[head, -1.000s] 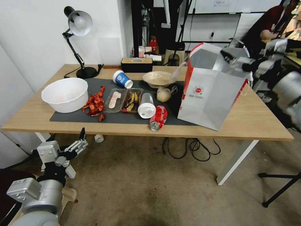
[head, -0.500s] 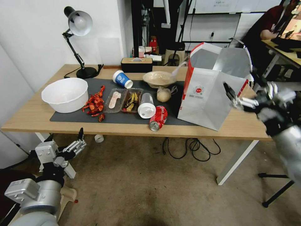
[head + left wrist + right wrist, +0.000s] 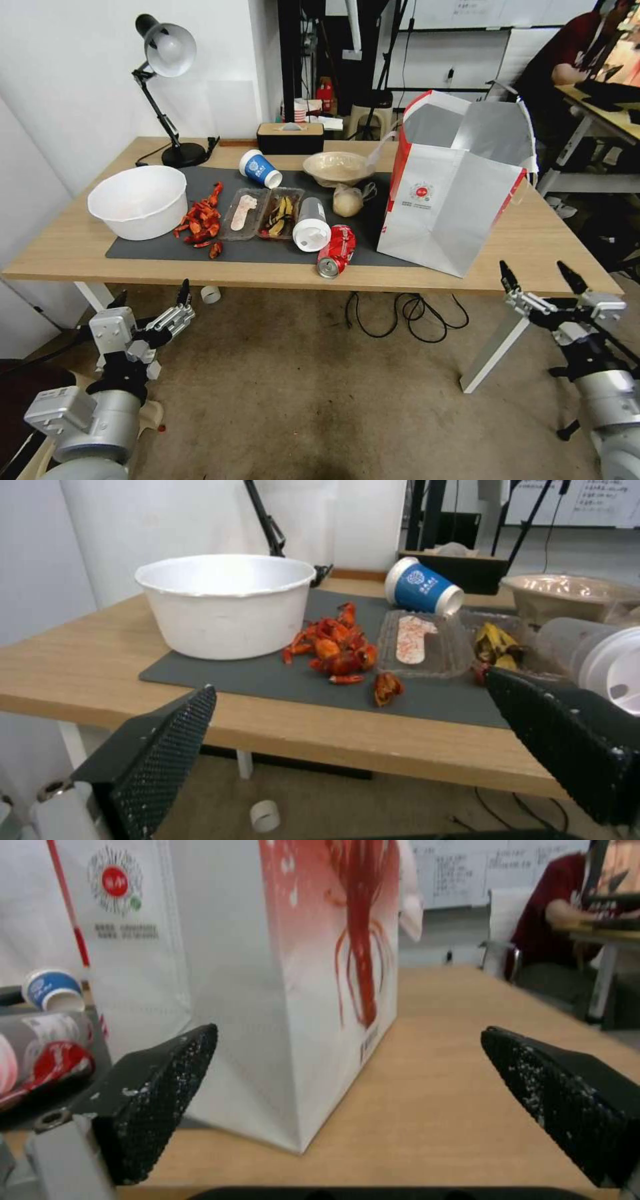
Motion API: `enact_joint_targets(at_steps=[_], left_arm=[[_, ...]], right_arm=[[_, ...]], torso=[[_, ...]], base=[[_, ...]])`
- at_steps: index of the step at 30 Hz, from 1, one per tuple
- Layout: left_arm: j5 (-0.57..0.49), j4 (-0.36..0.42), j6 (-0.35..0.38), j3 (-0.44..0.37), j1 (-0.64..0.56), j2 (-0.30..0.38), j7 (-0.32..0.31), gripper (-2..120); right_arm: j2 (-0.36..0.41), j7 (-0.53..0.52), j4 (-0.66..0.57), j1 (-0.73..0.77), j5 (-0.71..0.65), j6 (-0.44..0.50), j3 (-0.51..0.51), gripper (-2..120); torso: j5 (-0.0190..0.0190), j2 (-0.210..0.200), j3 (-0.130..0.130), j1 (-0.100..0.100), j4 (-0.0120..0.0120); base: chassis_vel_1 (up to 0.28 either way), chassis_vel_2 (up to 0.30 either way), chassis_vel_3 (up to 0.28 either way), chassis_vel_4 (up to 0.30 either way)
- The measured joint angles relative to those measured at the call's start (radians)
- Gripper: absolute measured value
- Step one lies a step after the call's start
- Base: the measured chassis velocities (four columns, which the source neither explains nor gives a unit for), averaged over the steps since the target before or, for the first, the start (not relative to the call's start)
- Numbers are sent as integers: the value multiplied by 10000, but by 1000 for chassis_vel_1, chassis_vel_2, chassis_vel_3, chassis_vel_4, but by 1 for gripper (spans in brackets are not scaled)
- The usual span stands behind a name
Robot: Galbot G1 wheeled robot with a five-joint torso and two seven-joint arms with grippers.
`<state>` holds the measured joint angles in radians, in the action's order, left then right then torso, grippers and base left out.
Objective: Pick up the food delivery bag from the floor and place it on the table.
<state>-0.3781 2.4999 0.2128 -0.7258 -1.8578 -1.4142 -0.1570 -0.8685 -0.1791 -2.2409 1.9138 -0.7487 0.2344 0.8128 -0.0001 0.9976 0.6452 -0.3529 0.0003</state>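
Bag: large white paper food delivery bag (image 3: 453, 200) with red side panels and silver foil lining, standing upright and mouth up on the table, its near corner close to the front edge.
Table: rectangular light-wood top (image 3: 560, 247) on white legs; bag straddles the right end of the dark grey mat (image 3: 260, 250).
Floor: worn brownish-grey carpet (image 3: 300, 400), nothing of the task on it.
Right gripper: (image 3: 543, 283) fingers spread wide, holding nothing; above the tabletop's level at the front table edge, right of the bag's near corner, apart from it.
Left gripper: (image 3: 157, 313) fingers apart, empty, low by the front-left table leg, well apart from the bag.
Key relation: bag lies ahead of and left of the right fingers (image 3: 157, 1095), its top higher than them; right wrist view shows its vertical corner fold (image 3: 280, 1005) between the two pads, long axis upright. Right arm is much the nearer.
Task status (judgement): placement looks complete; bag stands unaided.
Neighbours: crushed red drinks can (image 3: 335, 250) lies on the mat just left of the bag's base.
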Motion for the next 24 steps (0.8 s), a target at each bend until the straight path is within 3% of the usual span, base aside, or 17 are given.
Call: enact_joint_targets(at_steps=[8,24], left_arm=[[126,0,121,-59,-36,0,182,100],[-9,0,267,-107,-26,65,244,100]], right_arm=[[-56,-6,17,-113,-160,-221,-565,100],[41,-8,-93,-178,-562,-421,-538,100]], torso=[[2,-1,0,-1,-1],[1,-1,0,-1,-1]], base=[[0,0,0,0],[0,0,0,0]])
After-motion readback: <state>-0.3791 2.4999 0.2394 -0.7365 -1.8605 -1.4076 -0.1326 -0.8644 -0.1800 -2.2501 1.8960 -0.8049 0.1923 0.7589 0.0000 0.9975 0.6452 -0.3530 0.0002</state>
